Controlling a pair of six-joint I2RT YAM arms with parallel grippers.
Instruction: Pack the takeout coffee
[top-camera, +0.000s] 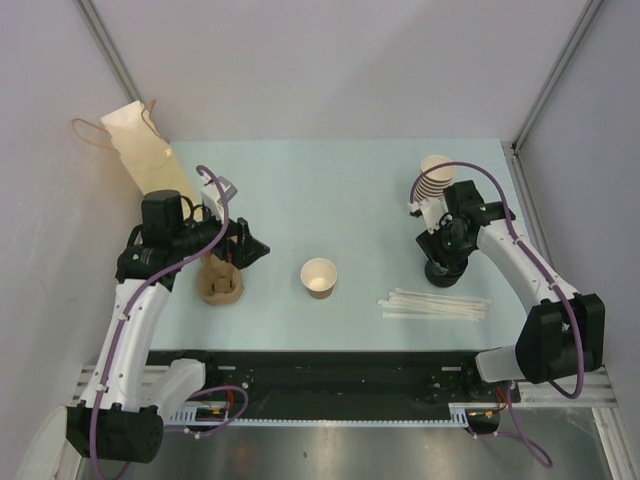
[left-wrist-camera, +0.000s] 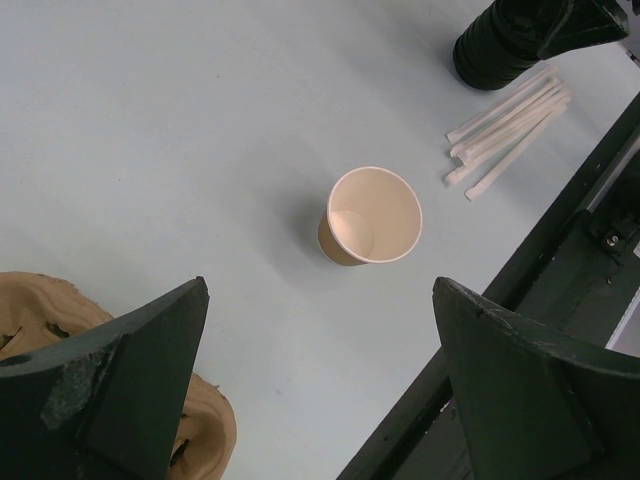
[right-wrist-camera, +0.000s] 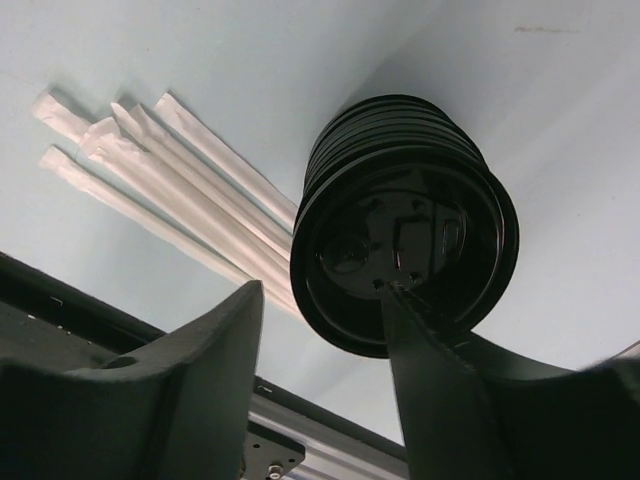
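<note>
At the table's (top-camera: 300, 190) right side, the right pincer (right-wrist-camera: 318, 292) stands half open astride the top rim of the lid stack (right-wrist-camera: 400, 180), one finger touching it, nothing gripped. The coffee cup (top-camera: 319, 277) sits lidless mid-table, so lidding is in hand; next, pinch one lid alone. The left pincer (left-wrist-camera: 320, 285) hangs wide open, empty.

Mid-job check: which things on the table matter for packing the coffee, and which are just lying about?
Job, likely:
- open cup, no lid on it yet
- lid stack, at the right gripper
- carrier
- bag

Lying about, likely:
- cup stack
- straws
</note>
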